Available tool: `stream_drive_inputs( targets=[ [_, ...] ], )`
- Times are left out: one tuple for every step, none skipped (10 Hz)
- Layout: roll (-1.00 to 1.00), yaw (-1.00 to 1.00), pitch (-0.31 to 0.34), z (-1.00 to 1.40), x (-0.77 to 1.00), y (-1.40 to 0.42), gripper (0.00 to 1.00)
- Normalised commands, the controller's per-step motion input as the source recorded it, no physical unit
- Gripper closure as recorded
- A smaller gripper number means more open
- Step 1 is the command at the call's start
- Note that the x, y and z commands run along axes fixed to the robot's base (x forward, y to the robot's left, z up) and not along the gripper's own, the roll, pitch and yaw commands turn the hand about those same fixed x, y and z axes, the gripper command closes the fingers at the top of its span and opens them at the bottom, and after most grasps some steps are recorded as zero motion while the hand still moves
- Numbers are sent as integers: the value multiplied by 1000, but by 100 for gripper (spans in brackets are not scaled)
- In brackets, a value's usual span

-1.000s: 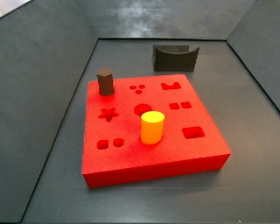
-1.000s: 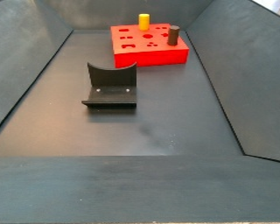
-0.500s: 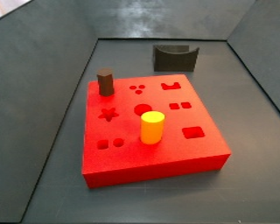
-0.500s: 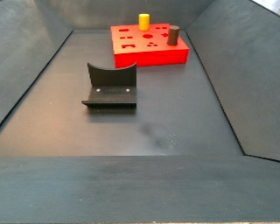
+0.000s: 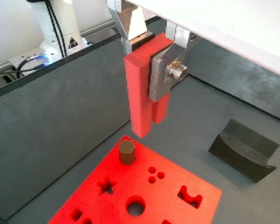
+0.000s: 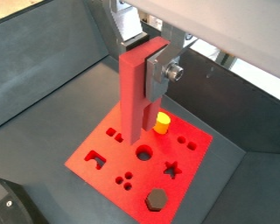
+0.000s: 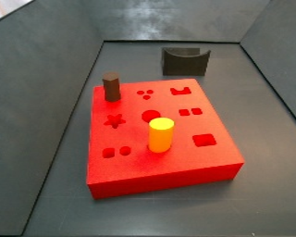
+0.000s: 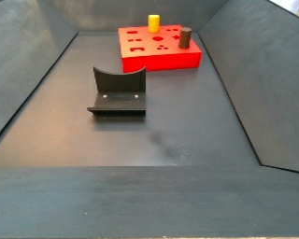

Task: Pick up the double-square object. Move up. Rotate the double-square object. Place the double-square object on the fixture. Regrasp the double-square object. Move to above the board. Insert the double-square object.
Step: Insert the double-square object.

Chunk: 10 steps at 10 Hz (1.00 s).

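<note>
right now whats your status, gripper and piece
Gripper high above the board, outside both side views. Shut on the double-square object, hanging upright. Brown hexagonal prism and yellow cylinder stand in the board; fixture empty.

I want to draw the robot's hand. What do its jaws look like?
In both wrist views the gripper hangs above the board. Its fingers are flat silver plates with a round screw, under a white body. Black cables run behind it. The side views don't show it.
</note>
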Motion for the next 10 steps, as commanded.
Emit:
stream_drive_inputs(
  targets=[
    [0, -166, -63, -237, 106, -149, 100],
    [0, -380, -17, -443, 491, -171, 100],
    [0, -426, 0, -523, 660, -111, 100],
    [0, -423, 0, -554, 674, -89, 100],
    [0, -463, 0, -586, 649, -71, 100],
    [0, -611, 0, -589, 506, -46, 100],
    [-116, -837, -41, -449, 243, 0, 100],
    [-131, -923, -199, -423, 0, 0, 100],
    [-144, -911, -184, -383, 0, 0, 100],
    [-126, -931, -176, -400, 0, 0, 100]
  ],
)
